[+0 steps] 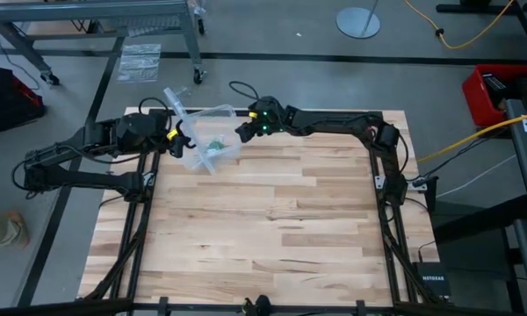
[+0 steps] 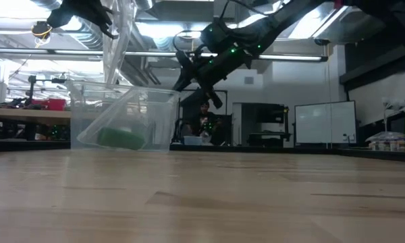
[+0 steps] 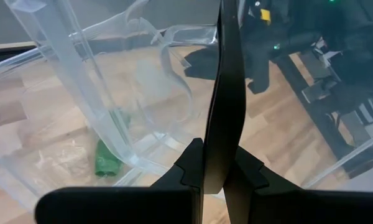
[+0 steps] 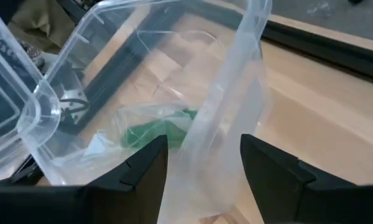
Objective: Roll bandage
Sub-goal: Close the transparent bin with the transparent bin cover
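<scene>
One camera looked straight down on the whole wooden table (image 1: 272, 219). Another sat at tabletop height, facing level across it into the room. Two wrist cameras looked closely past their own fingers. All four views shared the clear plastic container (image 1: 212, 139) at the table's far edge.

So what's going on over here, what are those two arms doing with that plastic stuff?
The left gripper is shut on a clear plastic lid and holds it up at the far edge of the wooden table. The right gripper is open, with its fingers near the rim of the clear plastic container. The green bandage sits low down inside the clear plastic container. It is not out yet, so no rolling has begun.
</scene>
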Robot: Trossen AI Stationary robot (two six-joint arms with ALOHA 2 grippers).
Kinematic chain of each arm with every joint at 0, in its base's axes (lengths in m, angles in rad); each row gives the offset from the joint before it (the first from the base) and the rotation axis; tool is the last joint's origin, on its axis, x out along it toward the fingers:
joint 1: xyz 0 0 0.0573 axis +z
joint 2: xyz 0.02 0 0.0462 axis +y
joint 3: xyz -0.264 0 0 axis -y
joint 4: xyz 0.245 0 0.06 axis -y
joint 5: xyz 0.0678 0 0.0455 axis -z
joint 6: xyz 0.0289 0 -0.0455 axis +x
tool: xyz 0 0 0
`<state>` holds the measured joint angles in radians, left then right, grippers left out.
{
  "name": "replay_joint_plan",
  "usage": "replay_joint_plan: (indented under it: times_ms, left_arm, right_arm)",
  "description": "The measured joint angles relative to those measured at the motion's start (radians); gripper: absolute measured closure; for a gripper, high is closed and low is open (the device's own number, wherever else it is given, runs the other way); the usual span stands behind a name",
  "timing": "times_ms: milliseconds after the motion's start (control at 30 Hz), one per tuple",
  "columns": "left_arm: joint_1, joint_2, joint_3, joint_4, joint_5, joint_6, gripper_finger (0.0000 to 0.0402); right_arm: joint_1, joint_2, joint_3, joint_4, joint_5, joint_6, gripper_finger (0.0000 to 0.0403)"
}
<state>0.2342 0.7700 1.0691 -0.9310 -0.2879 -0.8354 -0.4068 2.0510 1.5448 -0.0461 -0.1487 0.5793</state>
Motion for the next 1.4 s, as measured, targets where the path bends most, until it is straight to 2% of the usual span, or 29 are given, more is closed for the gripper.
replay_joint_plan:
  times_ms: [167, 333, 467, 700, 833, 1033, 1300, 1400]
  left_arm:
    - [-0.006, 0.0, 0.0, 0.002, -0.001, -0.001, 0.038]
    - [-0.006, 0.0, 0.0, 0.013, 0.0, -0.002, 0.038]
    - [-0.006, 0.0, 0.0, 0.071, 0.0, 0.0, 0.038]
    - [-0.007, -0.001, 0.0, 0.14, 0.039, 0.013, 0.038]
    - [-0.007, -0.015, 0.0, 0.138, 0.087, 0.006, 0.038]
    - [-0.007, -0.046, 0.0, 0.136, 0.094, 0.005, 0.038]
    - [-0.007, -0.066, 0.0, 0.135, 0.094, 0.0, 0.038]
    - [-0.007, -0.068, 0.0, 0.136, 0.101, -0.001, 0.038]
  right_arm:
    - [0.0, -0.002, 0.0, -0.006, -0.008, 0.0, 0.0196]
    - [0.001, 0.007, 0.0, -0.02, -0.072, 0.001, 0.0212]
    - [0.003, 0.029, 0.003, -0.012, -0.157, 0.004, 0.0253]
    - [0.007, 0.048, 0.0, -0.045, -0.191, -0.025, 0.0351]
    - [-0.006, 0.048, -0.003, -0.074, -0.276, -0.062, 0.0354]
    - [-0.032, 0.045, -0.002, -0.12, -0.331, -0.059, 0.0344]
    - [-0.026, -0.004, -0.002, -0.126, -0.348, -0.096, 0.0351]
    - [-0.026, -0.029, 0.0, -0.115, -0.348, -0.108, 0.0342]
